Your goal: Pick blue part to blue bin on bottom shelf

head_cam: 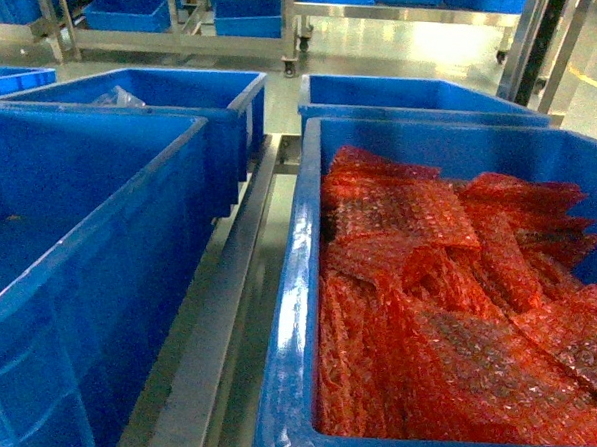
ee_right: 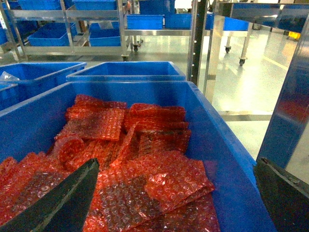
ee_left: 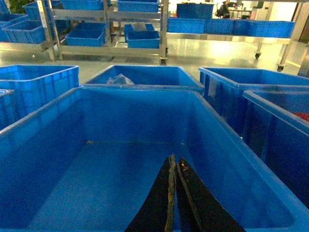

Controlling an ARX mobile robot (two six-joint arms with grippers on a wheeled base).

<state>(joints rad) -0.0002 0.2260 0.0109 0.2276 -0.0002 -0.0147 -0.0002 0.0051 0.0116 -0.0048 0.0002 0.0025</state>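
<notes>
Cannot pick out a blue part anywhere among the bins; nothing held in either tool. Nearest on the left, a large blue bin (head_cam: pixel 96 273), deep and smooth-walled, with its bare blue floor showing in the left wrist view (ee_left: pixel 96 193). Seated on the bottom shelf (head_cam: pixel 230 280), of which only a brushed steel rail shows, running lengthwise between this bin and its neighbour. Hanging inside that left bin, above its floor, the left gripper (ee_left: pixel 176 158): two dark fingers pressed almost together with only a thin seam between them, gripping nothing. On the right, just across the rail, a second blue bin (head_cam: pixel 295 283) heaped with red bubble-wrap pouches (head_cam: pixel 425 290), overlapping flat and tilted in several layers. Poised over that heap, the right gripper (ee_right: pixel 176 164): fingers spread wide, one at each lower corner of the right wrist view, apart from the pouches (ee_right: pixel 145 164) below and clasping nothing. Behind the two front bins, two more blue bins side by side, the rear left bin (head_cam: pixel 175 87) holding a crumpled clear plastic bag (head_cam: pixel 120 97), the rear right bin (head_cam: pixel 415 94) showing only its rim and inner wall. Further back, across a glossy pale floor (ee_left: pixel 217 53), steel racks (ee_left: pixel 111 14) on castors stacked with smaller blue bins.
</notes>
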